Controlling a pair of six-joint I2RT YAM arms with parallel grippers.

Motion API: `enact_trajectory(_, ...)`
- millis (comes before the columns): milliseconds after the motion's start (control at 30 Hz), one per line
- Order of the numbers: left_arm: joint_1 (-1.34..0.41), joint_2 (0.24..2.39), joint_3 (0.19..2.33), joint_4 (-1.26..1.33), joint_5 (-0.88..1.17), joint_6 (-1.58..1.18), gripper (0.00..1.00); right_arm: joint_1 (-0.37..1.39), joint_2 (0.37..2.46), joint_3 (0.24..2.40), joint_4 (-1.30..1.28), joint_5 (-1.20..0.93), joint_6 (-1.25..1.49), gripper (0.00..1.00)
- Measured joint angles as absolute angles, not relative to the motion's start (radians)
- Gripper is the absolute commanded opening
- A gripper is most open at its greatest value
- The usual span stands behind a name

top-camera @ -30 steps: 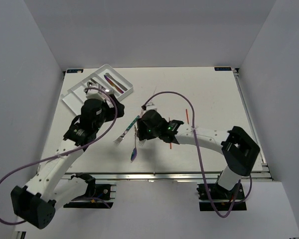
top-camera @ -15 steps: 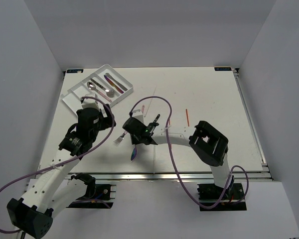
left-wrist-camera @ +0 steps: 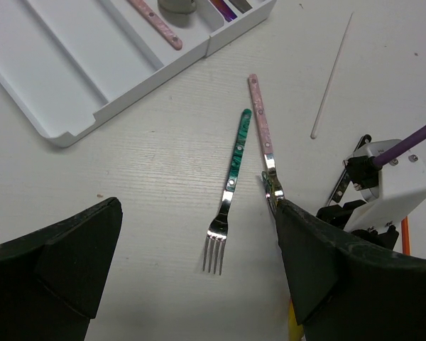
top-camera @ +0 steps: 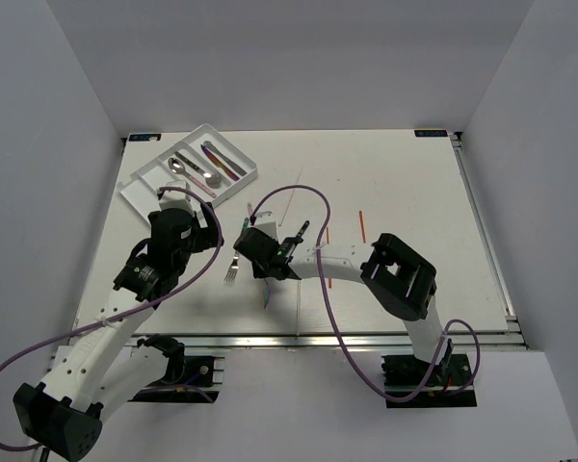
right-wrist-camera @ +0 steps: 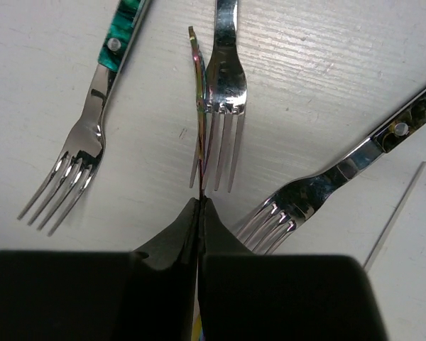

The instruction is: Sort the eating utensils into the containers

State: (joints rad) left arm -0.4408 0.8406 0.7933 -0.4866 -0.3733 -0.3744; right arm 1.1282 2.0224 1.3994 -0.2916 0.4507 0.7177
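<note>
In the right wrist view my right gripper is shut on a thin iridescent utensil, which stands on edge over the table. Around it lie a green-handled fork, a silver fork and a dark-handled fork. From above, the right gripper sits mid-table. The left gripper is open and empty above the green-handled fork, with a pink-handled utensil beside it. The white tray at the far left holds a silver spoon and iridescent cutlery.
Two thin red sticks and a white stick lie right of the forks. The right arm's purple cable loops over the table's middle. The tray's corner is close to my left fingers.
My right gripper has moved left and shut on the iridescent utensil, tipping it onto its edge. The left arm drew back from the tray, then held still and open.
</note>
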Motion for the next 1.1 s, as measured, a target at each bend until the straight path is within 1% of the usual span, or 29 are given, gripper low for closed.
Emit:
enact_trajectory(233, -0.441, 0.841, 0.793, -0.487, -0.373, -0.374, 0.98, 1.131, 2.009, 1.398, -0.295, 0.468, 0.723, 0.0)
enact_trajectory(533, -0.441, 0.841, 0.793, -0.486, -0.344, -0.375, 0.98, 1.135, 1.898, 1.375, -0.292, 0.499, 0.706, 0.0)
enact_trajectory(600, -0.44, 0.839, 0.793, -0.484, -0.323, -0.38, 0.98, 1.134, 1.881, 1.365, -0.289, 0.502, 0.696, 0.0)
enact_trajectory(700, -0.44, 0.83, 0.79, -0.456, -0.252, -0.411, 0.98, 1.134, 1.808, 1.29, -0.253, 0.473, 0.661, 0.0)
enact_trajectory(833, -0.44, 0.791, 0.719, -0.314, -0.076, -0.501, 0.98, 1.117, 1.633, 1.14, -0.144, 0.339, 0.582, 0.0)
enact_trajectory(1000, -0.44, 0.796, 0.517, 0.043, 0.186, -0.678, 0.98, 1.009, 1.409, 1.031, 0.023, 0.043, 0.529, 0.0)
enact_trajectory(1067, -0.44, 0.811, 0.45, 0.17, 0.263, -0.747, 0.98, 0.958, 1.354, 1.016, 0.08, -0.047, 0.519, 0.0)
enact_trajectory(1100, -0.44, 0.82, 0.405, 0.274, 0.31, -0.794, 0.98, 0.936, 1.336, 1.011, 0.098, -0.082, 0.515, 0.0)
